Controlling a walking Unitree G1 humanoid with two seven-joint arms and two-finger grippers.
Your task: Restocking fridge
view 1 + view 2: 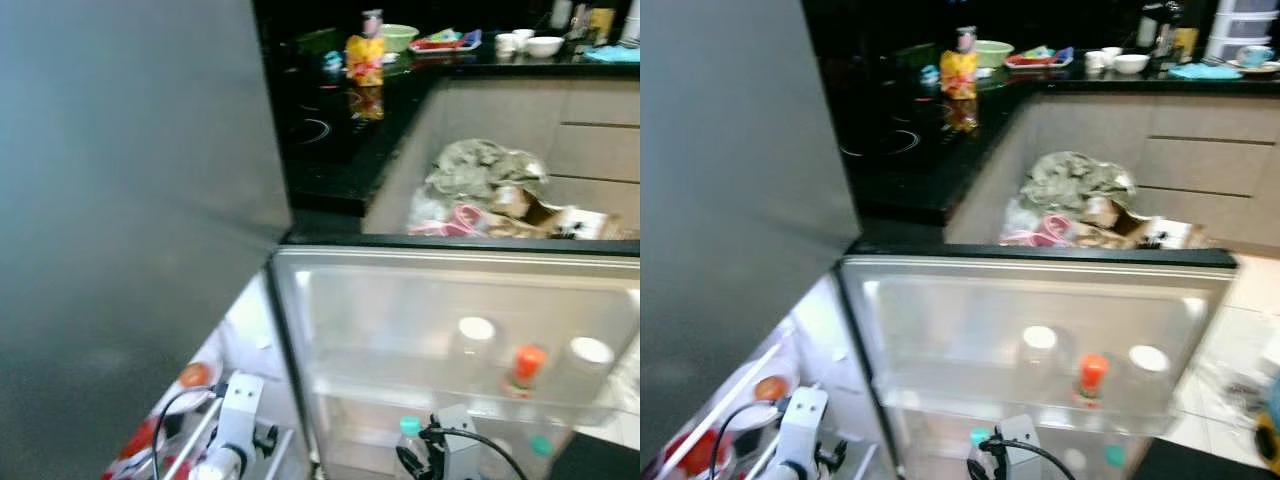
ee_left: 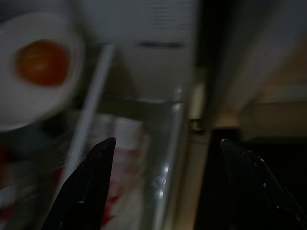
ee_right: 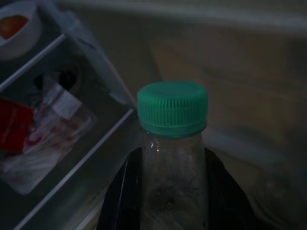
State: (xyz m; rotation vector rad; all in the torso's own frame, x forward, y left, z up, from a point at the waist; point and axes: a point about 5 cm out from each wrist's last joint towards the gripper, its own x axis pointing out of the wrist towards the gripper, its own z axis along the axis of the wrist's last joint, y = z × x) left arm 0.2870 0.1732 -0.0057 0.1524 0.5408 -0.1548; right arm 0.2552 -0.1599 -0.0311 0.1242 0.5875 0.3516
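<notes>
Left arm (image 1: 235, 420): pale silver-white housing with a boxy block at the wrist, a black knob-like fitting on its side, and a thin black cable looping off it. Left gripper (image 2: 163, 184): two long, matte black, tapered fingers. Right arm (image 1: 455, 440): similar pale block, black cable arching over it, black fittings at its base.

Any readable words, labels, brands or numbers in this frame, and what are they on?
None can be read.
Yellow snack packet on the black counter: print too blurred.
Red and white packets on the fridge shelf: markings too dark and blurred.
Green-capped clear plastic bottle held in the right claw: no label visible.
</notes>
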